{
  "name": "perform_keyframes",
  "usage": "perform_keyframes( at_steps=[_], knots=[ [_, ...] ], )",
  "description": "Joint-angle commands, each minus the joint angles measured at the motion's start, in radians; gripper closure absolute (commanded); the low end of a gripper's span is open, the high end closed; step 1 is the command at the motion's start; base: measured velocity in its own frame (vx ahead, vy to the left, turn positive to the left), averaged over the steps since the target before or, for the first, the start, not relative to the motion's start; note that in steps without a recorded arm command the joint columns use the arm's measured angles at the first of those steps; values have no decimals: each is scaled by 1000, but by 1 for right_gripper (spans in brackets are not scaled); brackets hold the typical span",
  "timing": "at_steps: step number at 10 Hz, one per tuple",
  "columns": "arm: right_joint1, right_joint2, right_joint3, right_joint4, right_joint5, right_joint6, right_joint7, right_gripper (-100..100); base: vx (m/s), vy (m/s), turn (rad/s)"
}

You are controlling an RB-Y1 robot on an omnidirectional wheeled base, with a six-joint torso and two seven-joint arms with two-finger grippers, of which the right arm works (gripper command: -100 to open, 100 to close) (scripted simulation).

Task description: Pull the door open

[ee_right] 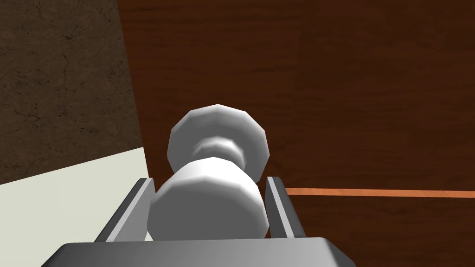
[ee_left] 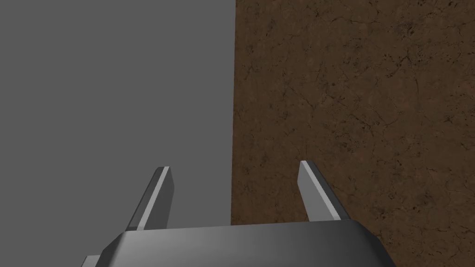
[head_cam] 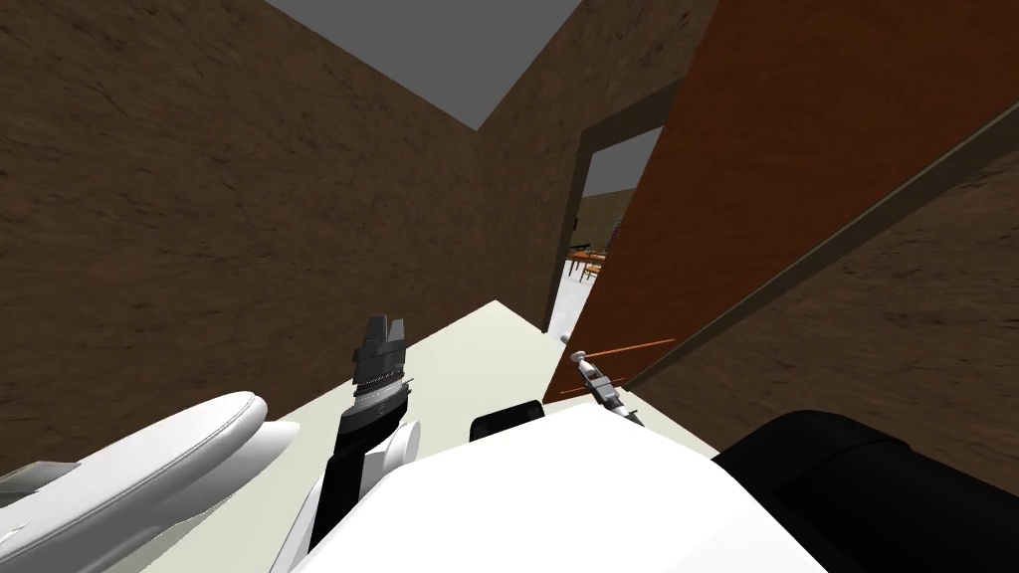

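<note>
step: pull door open | right claw (ee_right: 208, 180) clamps the pale knob (ee_right: 213, 134) by the free edge of the red-brown door (ee_right: 348, 92), already ajar | left claw (ee_left: 232, 164) spread, idle | you: draw back along the hinge arc, wrist square, so the knob can't slip

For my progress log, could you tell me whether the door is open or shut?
Open: the reddish-brown door stands angled away from its doorway, and orange furniture shows through the gap.

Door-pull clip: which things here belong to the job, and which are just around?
Job: reddish-brown door, ajar; white knob; right claw shut on it.
Just around: left claw, open; brown wall; orange furniture past the door.
</note>
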Motion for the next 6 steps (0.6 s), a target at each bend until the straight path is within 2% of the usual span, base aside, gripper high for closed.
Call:
perform_keyframes(
  at_steps=[1, 6],
  knots=[
    [1, -6, 7, 15, 4, -16, -12, 100, -216, -56, 150],
    [-7, -18, 24, 51, 16, -54, -37, 100, -190, -37, 119]
  ],
)
